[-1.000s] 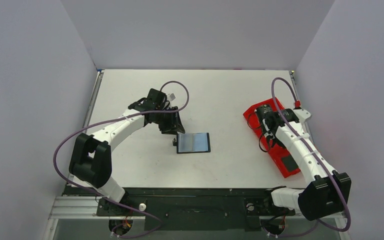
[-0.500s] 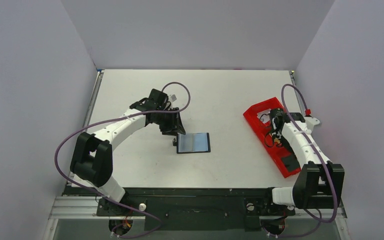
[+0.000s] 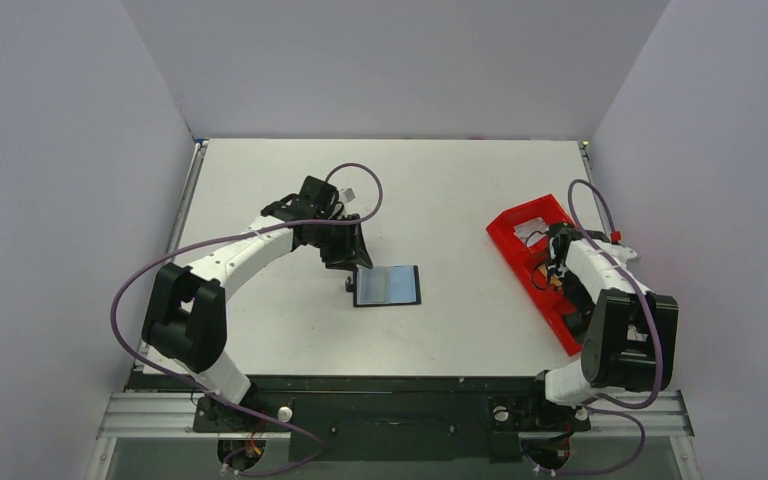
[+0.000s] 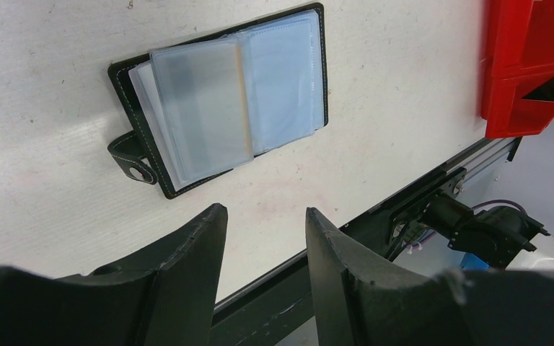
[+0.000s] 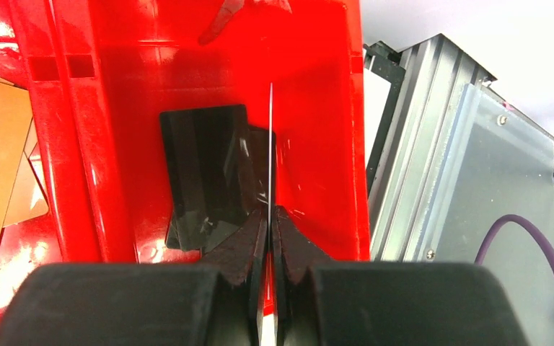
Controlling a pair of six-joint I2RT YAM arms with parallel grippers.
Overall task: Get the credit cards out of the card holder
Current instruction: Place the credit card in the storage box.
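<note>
since a second ago, drawn the right arm [image 3: 600,275] back toward the lower right of the overhead view and folded it close over its base, with the wrist above the red tray [image 3: 505,235] at right; kept the left arm [image 3: 240,255] and the card holder [image 3: 387,286] where they were. in the right wrist view, right gripper [image 5: 268,216] pinched together on a thin card [image 5: 270,144], seen edge-on as a pale line above a tray compartment with a dark card [image 5: 205,173] lying flat in it. near the centre of the white table [image 3: 460,180], card holder lying open, blue-grey sleeves up, with the small closing tab [image 4: 131,158] sticking out at left in the left wrist view. just above and left of the card holder in the overhead view, left gripper [image 4: 263,216] hovering with jaws apart, gripping nothing and clear of the card holder.
</note>
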